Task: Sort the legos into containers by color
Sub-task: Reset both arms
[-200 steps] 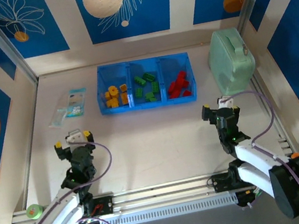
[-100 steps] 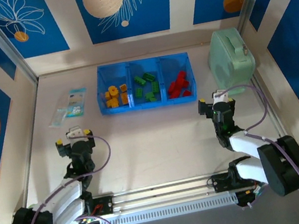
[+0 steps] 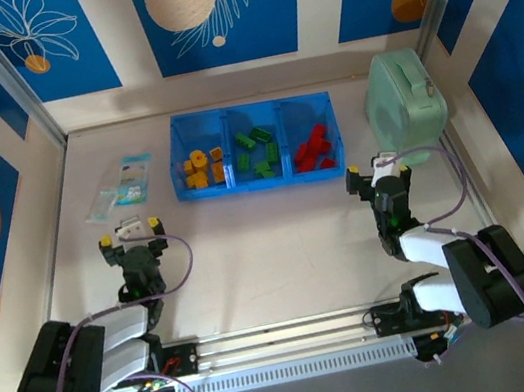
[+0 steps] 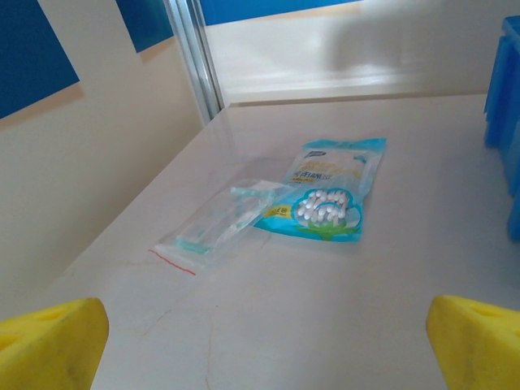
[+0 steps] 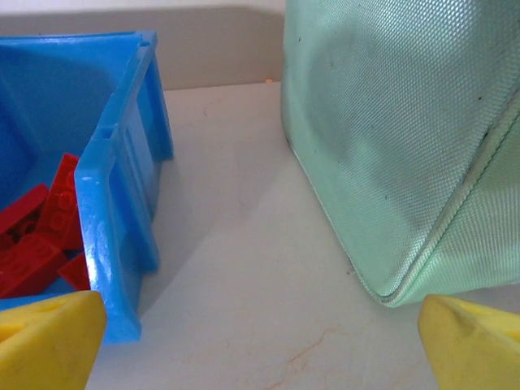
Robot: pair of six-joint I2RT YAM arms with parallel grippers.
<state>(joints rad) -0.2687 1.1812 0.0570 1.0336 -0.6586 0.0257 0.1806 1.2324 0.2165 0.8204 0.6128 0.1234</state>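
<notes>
A: Where were the legos?

B: All inside the containers [image 3: 247, 108]. The yellow-orange legos [image 3: 198, 169] lay in the left bin, the green legos [image 3: 259, 153] in the middle bin and the red legos [image 3: 313, 149] in the right bin. Sorting was judged finished, as far as the overhead view told.

A: And the claws?

B: The left claw [image 3: 129, 232] sat well in front of the containers' left end, jaws spread wide with nothing between them. The right claw [image 3: 377, 176] sat near the containers' right front corner, also wide and empty.

A: How would a brick have handled?

B: Judged light, stiff and smooth-sided, so likely slippery, and far smaller than the spread jaws. It was best pinched across two flat side walls, not the studs, coming from above to clear the dividers.

A: Anything else?

B: A mint-green case [image 3: 406, 107] stood right of the containers. Two plastic packets [image 3: 125, 186] lay left of them.
</notes>
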